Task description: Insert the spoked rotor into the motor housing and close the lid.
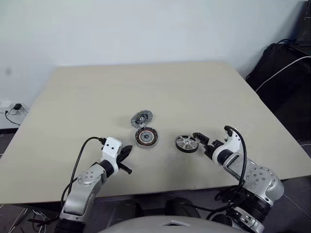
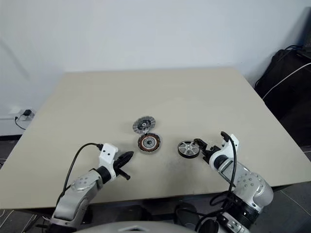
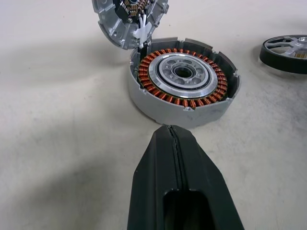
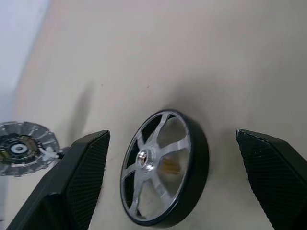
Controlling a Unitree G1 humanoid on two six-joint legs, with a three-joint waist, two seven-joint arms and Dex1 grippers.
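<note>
Beige table (image 1: 194, 87). At its centre, motor housing (image 1: 146, 137), copper windings up, uncovered. Lid (image 1: 141, 118) at 12 o'clock of it, touching its rim, ribbed face up. Spoked rotor (image 1: 187, 143) at 3 o'clock of the housing, apart, flat on the table. Right gripper (image 1: 200, 139) just beside the rotor at its 3 o'clock, fingers spread wide, gripping nothing. Left gripper (image 1: 127, 151) at 7 o'clock of the housing, fingers pressed together, empty, short of the housing wall.
</note>
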